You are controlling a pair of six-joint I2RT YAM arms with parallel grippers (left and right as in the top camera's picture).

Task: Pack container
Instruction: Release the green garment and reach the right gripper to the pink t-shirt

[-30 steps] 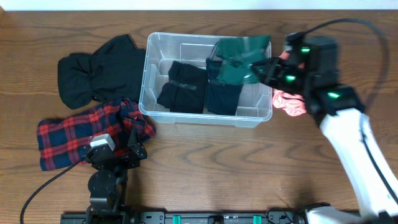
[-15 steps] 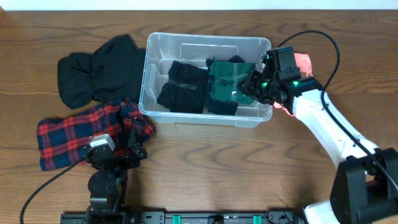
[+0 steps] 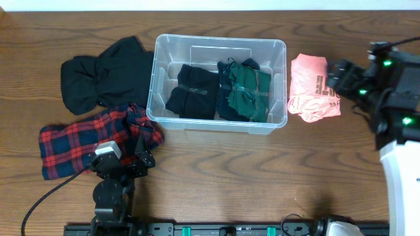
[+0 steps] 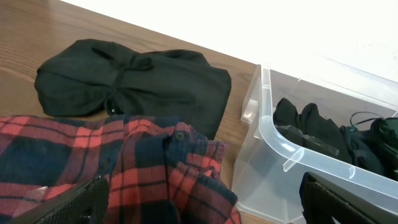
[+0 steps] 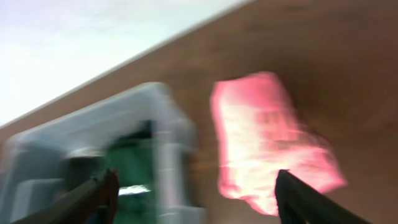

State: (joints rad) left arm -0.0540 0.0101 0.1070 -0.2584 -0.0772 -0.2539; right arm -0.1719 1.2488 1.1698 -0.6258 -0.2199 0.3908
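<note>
Container (image 3: 156,78): mid-table, holding a black garment (image 3: 193,92) and a green garment (image 3: 248,93) side by side. Right gripper (image 5: 199,199): jaws apart, empty, near pink shirt (image 3: 314,95). Left gripper (image 4: 211,199): jaws apart, empty, by plaid shirt (image 3: 72,141).

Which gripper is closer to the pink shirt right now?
The right. The right gripper hovers just beside the pink shirt, at its right edge; the left gripper sits far off by the plaid shirt.

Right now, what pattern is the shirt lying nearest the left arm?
The shirt is red and navy plaid, with a buttoned collar; it shows best in the left wrist view.
</note>
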